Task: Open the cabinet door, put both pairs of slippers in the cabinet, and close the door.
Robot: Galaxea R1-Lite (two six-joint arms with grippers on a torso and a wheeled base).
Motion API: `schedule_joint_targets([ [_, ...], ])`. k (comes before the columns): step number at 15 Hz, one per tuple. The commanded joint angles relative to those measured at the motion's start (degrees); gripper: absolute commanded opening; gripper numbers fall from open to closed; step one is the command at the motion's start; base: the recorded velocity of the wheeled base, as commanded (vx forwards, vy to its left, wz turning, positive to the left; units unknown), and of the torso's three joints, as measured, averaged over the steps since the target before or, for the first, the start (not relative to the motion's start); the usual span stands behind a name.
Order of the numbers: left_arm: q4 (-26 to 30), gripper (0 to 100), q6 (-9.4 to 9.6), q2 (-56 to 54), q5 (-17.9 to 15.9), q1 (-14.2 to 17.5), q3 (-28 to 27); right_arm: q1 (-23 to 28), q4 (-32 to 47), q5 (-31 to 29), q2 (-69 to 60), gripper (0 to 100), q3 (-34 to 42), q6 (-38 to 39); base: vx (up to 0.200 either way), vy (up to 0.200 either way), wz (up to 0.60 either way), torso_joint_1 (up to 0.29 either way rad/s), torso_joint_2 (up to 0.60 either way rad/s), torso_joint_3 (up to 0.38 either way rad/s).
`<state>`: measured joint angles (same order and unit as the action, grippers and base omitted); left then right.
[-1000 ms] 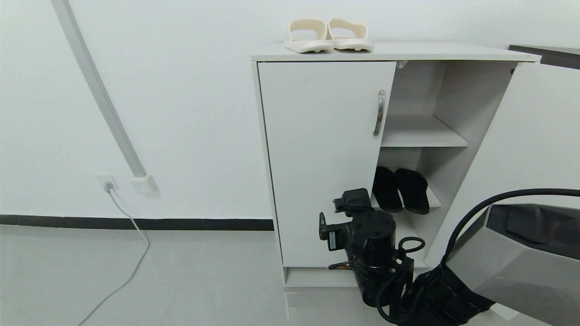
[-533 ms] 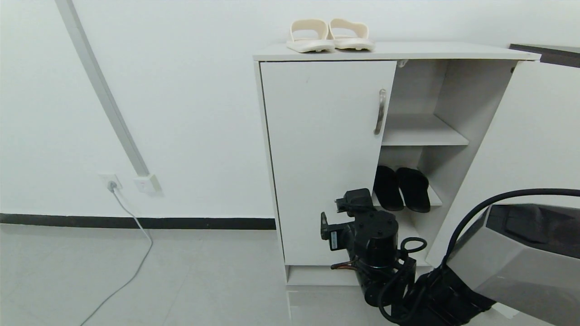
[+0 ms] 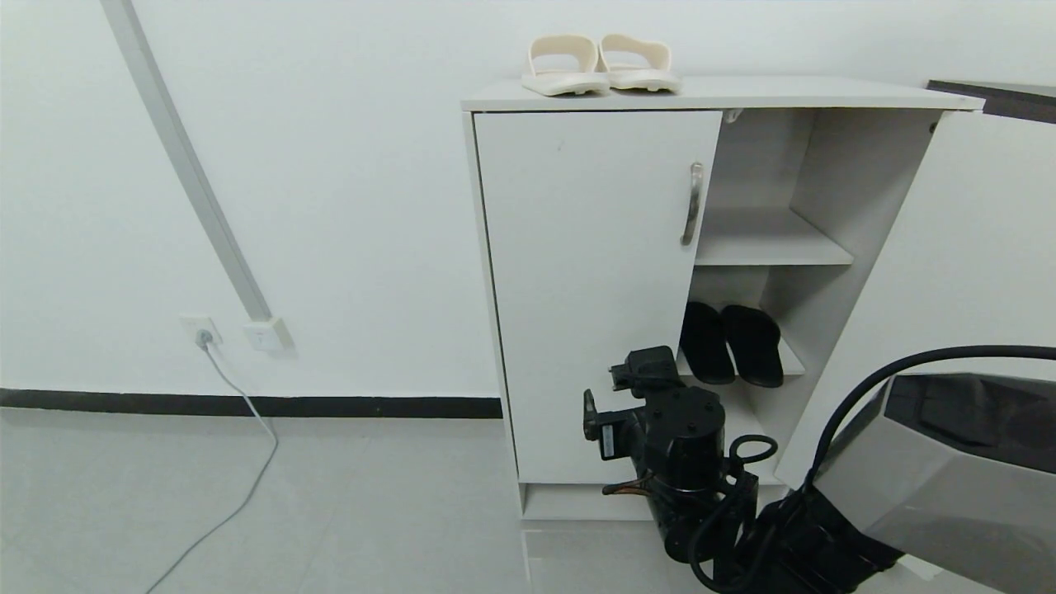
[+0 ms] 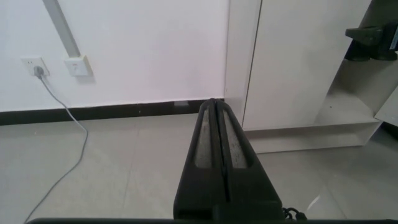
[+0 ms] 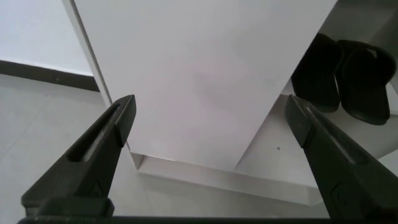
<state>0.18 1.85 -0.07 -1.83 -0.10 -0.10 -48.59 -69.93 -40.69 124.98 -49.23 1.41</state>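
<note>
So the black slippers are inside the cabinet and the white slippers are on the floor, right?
Not quite. The black slippers are inside the cabinet, on a shelf behind the open door. But the white slippers are somewhere else: they sit side by side on top of the cabinet. The head view shows it.

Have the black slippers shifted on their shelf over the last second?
No. The black slippers keep their place beside the closed door on the shelf; only the camera shifted slightly.
</note>
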Motion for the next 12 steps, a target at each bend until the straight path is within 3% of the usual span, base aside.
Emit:
schedule_joint_targets([
  [1, 0.0, 0, -0.01, 0.1, 0.0, 0.0, 0.0, 0.0, 0.1, -0.1, 0.1, 100, -0.1, 0.0, 0.0, 0.0, 0.0, 0.0, 0.0, 0.0],
  [5, 0.0, 0, -0.01, 0.1, 0.0, 0.0, 0.0, 0.0, 0.1, 0.0, 0.1, 100, 0.0, 0.0, 0.0, 0.0, 0.0, 0.0, -0.07, -0.072],
  [8, 0.0, 0, -0.01, 0.1, 0.0, 0.0, 0.0, 0.0, 0.1, -0.1, 0.1, 100, 0.0, 0.0, 0.0, 0.0, 0.0, 0.028, -0.23, -0.349],
  [12, 0.0, 0, -0.01, 0.1, 0.0, 0.0, 0.0, -0.1, 0.0, -0.1, 0.1, 100, 0.1, -0.1, 0.0, 0.0, 0.0, 0.073, -0.52, -0.365],
])
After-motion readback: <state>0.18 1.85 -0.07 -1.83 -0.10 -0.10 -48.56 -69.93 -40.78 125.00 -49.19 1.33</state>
